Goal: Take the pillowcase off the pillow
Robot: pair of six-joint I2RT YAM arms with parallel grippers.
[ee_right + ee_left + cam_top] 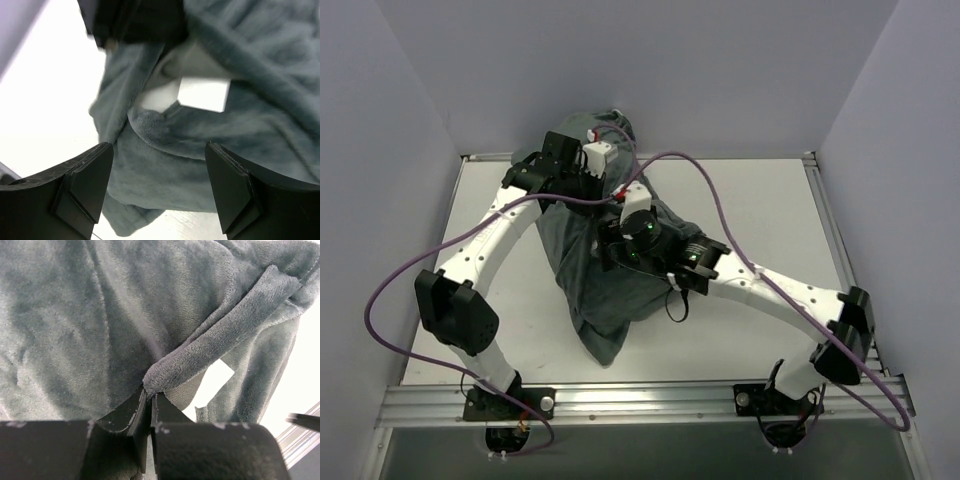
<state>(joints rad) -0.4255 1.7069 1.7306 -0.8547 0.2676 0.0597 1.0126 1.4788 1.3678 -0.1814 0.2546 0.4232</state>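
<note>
The left claw (149, 396) is clenched on the folded hem of the plush grey-green fleece pillowcase (100, 315). The right claw (159, 150) hangs released above the cloth. Just ahead of it, a white patch at the opening is probably the plain white pillow (200, 94), otherwise sheathed. Stripping seems barely begun: next, pin that pillow while the hem is drawn off.

Plush grey pillowcase (100, 315) fold tight between the left fingers (122, 416)

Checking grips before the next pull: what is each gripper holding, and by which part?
The left gripper pinches the grey pillowcase by a folded hem edge. The right gripper is open, holding nothing.
</note>
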